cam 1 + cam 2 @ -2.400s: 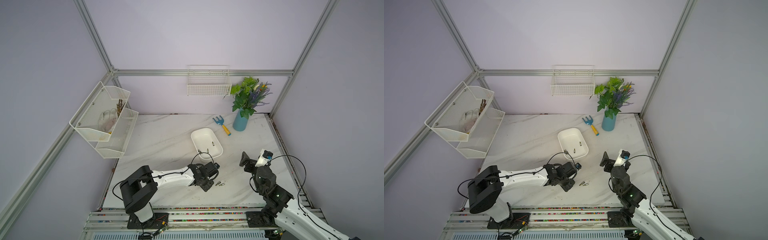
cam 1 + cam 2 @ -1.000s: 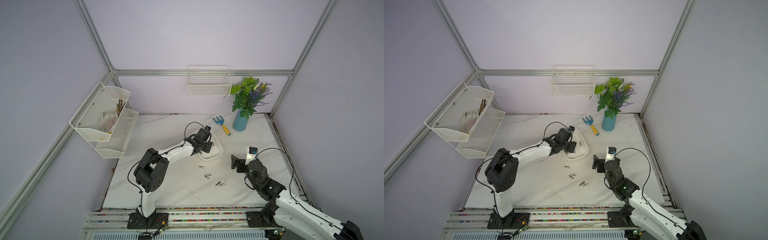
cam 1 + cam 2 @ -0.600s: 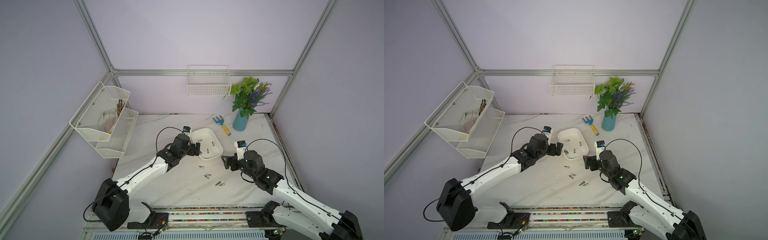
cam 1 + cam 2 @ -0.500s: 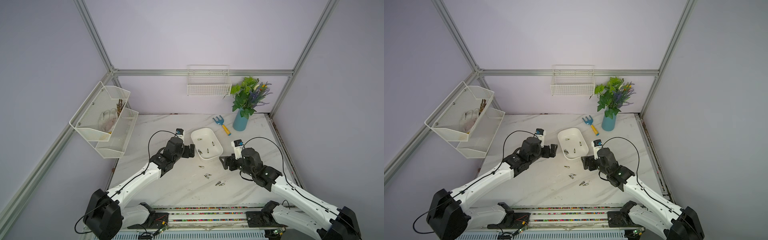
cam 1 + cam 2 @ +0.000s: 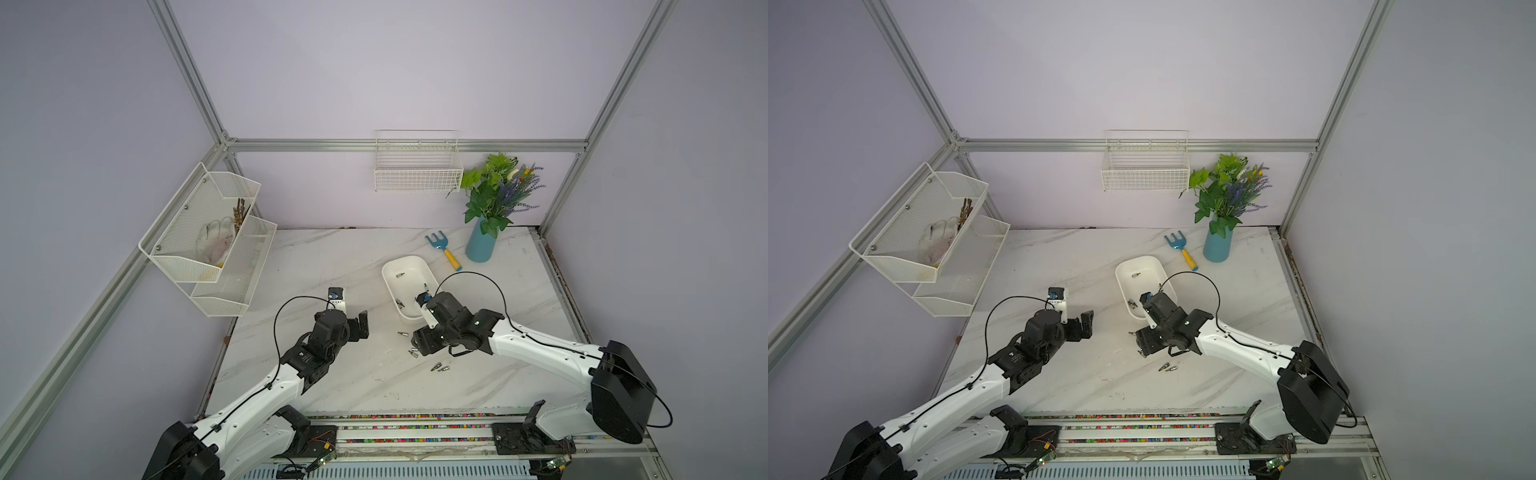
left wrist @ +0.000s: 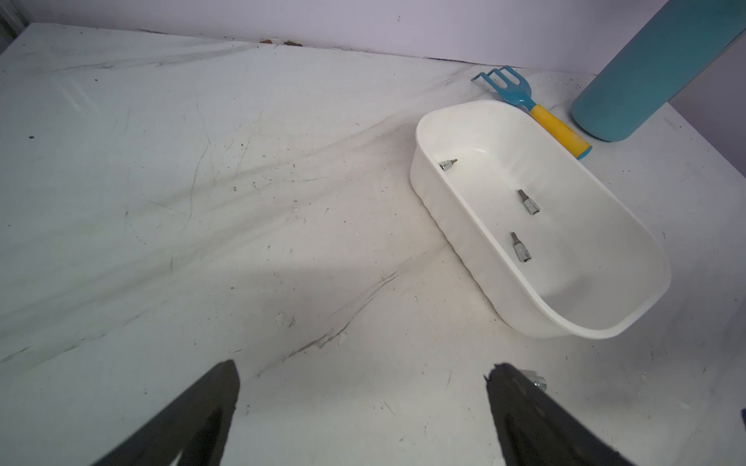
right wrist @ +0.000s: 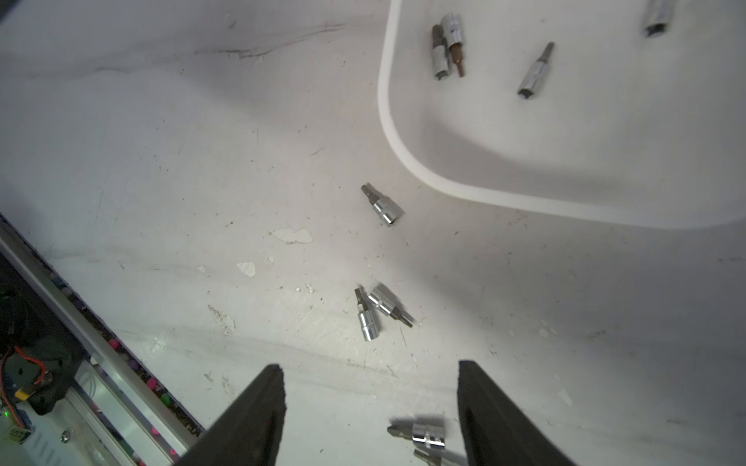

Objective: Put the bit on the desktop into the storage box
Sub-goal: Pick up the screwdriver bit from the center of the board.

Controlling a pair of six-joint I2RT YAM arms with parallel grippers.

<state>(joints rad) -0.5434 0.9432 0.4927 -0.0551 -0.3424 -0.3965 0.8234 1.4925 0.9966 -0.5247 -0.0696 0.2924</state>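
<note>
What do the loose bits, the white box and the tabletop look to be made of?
The bits look like steel: bright chrome sockets with mirror glints, duller tips. The box is probably moulded plastic: smooth, slightly glossy white, rounded rim. The tabletop has a marble look, grey veins, scuffed and chipped; stone or laminate, I cannot tell.

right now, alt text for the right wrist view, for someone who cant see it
The right gripper has its two black fingers apart over the white marble desktop, with two silver bits lying between them. Farther ahead lie a touching pair of bits and a single bit, then a rounded corner of the white storage box with four bits inside.
</note>
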